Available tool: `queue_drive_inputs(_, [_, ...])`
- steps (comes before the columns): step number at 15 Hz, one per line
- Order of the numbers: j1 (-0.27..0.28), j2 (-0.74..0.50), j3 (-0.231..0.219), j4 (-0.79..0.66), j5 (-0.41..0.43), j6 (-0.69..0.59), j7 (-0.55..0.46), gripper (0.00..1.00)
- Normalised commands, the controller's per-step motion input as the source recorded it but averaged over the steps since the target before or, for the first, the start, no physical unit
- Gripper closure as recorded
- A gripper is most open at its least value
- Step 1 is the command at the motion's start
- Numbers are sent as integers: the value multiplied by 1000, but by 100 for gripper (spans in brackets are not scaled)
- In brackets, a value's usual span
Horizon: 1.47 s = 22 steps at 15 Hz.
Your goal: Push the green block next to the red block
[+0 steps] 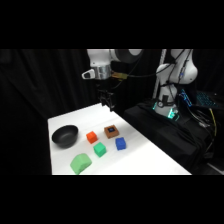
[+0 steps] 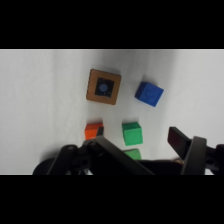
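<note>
My gripper (image 1: 108,102) hangs above the white table (image 1: 145,160)'s far edge, jaws spread wide and empty; the green block (image 1: 99,149) sits just beside the red block (image 1: 91,137), not touching; blue block (image 1: 120,144) nearby.

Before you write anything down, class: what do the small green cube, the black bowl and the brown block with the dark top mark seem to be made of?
Small bright green cube: probably painted wood or plastic; flat, even colour, crisp edges, no shine.
Black bowl: possibly plastic or glazed ceramic; smooth dark surface with a faint sheen on the rim.
Brown-orange block with the dark top mark: looks like wood; matt tan faces, with a dark square inset on top.
</note>
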Motion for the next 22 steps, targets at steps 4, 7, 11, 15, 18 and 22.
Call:
queue_drive_inputs(4, [5,13,47,16,-23,19,44,0])
queue_drive_inputs(7, [68,40,96,59,-19,49,114,0])
queue_drive_inputs(11, [120,108,123,106,-16,136,162,0])
queue_drive_inputs(15, [94,297,89,251,-3,235,89,0])
queue_drive_inputs(18, [51,396,58,343,6,239,32,0])
queue_drive_inputs(22, [60,445,53,355,-45,255,60,0])
